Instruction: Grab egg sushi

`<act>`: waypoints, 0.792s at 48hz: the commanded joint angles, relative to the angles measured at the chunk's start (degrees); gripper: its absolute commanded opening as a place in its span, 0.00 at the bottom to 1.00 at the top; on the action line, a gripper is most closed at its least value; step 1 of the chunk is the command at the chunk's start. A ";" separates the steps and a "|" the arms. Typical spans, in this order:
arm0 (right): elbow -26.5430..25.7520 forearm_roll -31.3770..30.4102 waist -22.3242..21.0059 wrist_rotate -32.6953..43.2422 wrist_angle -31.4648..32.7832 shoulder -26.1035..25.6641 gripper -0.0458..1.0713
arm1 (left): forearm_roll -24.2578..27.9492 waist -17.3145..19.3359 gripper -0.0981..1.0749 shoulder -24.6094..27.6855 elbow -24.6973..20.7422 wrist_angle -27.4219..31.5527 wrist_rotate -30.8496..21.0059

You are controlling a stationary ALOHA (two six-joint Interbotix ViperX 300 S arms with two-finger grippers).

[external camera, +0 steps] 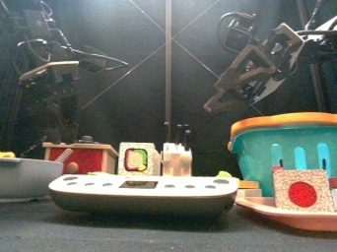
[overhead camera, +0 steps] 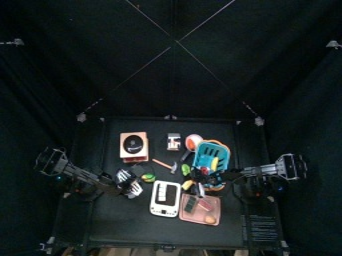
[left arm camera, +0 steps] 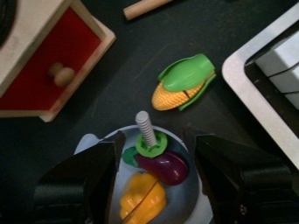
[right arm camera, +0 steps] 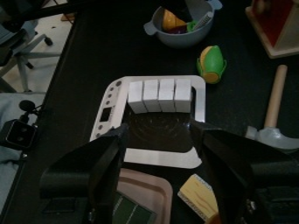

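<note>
The egg sushi (external camera: pixel 136 157), seen upright on the counter behind a white device (external camera: pixel 145 192), is judged nearer the open right end effector, toward its inner side.

Between the left fingers (left arm camera: pixel 82 179) lies a white bowl (left arm camera: pixel 114 144) with a purple eggplant (left arm camera: pixel 166 166), a yellow piece (left arm camera: pixel 140 194) and a grey, green-collared screw (left arm camera: pixel 146 136). Beyond them sit yellow corn (left arm camera: pixel 184 85) in green husk and a red-fronted wooden box (left arm camera: pixel 52 57). Beyond the right fingers (right arm camera: pixel 222 157) is a white tray (right arm camera: pixel 152 109).
</note>
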 commanded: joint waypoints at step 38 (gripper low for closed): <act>-12.48 11.87 -2.29 0.88 8.09 1.76 0.85 | 35.95 15.03 0.86 -20.39 7.12 -24.26 0.44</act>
